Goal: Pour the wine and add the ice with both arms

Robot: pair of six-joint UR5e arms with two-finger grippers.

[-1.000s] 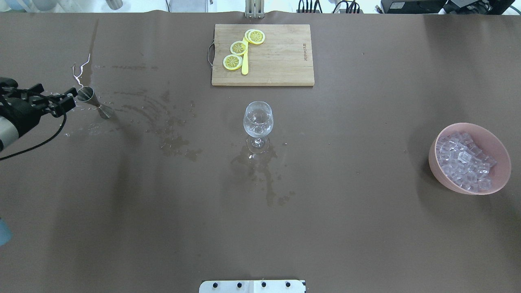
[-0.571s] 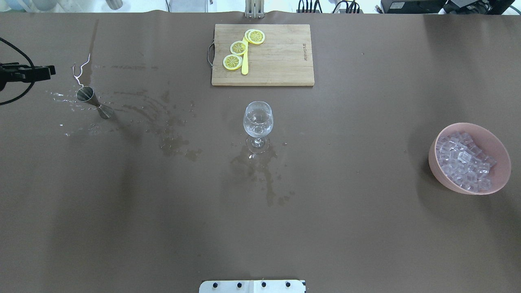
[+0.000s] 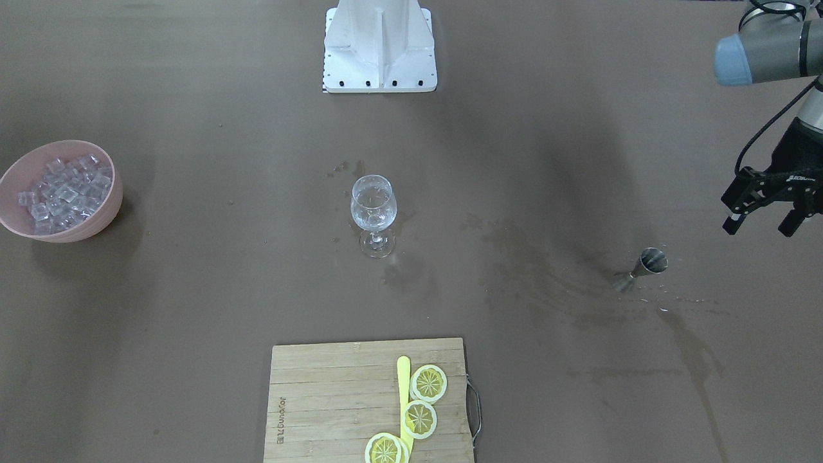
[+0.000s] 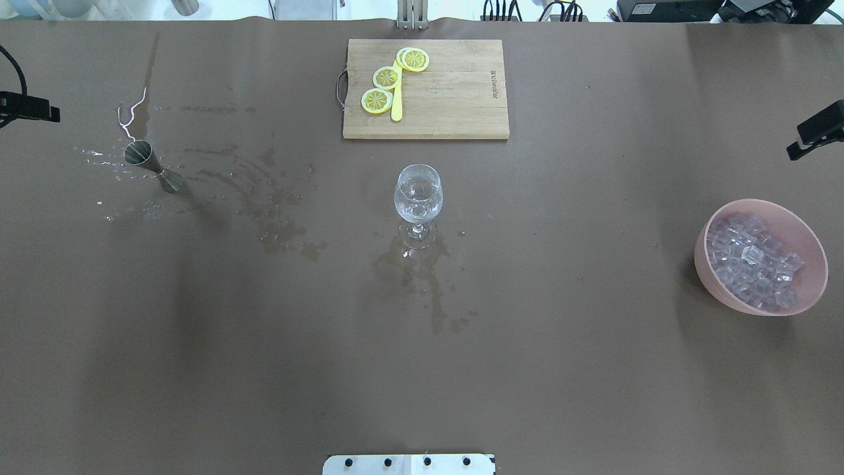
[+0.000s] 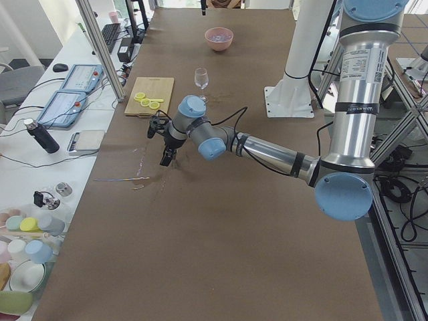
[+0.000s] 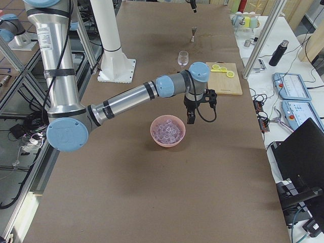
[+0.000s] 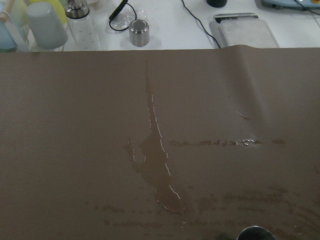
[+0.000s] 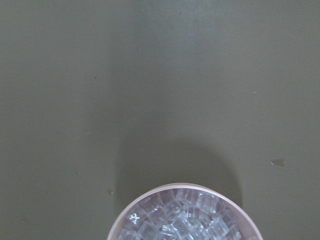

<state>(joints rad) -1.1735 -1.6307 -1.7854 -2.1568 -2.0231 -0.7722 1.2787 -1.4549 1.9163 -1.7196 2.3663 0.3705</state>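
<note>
Facing the robot: the black two-fingered left gripper is seen at this view's right edge, carried by the silver-grey tubular left arm. Its fingers are spread with nothing between them. It is held above the brown table cover, apart from the small steel hourglass-shaped jigger, which stands among wet streaks.
Facing the robot, task things: the clear stemmed wine glass is stood upright mid-table. The ice, many clear cubes, is heaped in the round pink bowl at the opposite end of the table. Yellow lemon slices are laid on the wooden chopping board.
Overhead: only a black tip of the right gripper is shown at the right edge, beyond the bowl and apart from it. Whether it is spread or closed cannot be told. The left gripper is cut off by the left edge.
Left side: the left arm is stretched low over the table, with its gripper pointed downward.
Right side: the silver-grey right arm is stretched out, and its gripper is hung above the table just beside the bowl, on the chopping board's side. Its fingers are spread.
Left wrist: wet streaks are shown on the table cover, and the jigger's rim is caught at the bottom edge.
Right wrist: the bowl's rim and the ice inside are shown at the lower edge.
</note>
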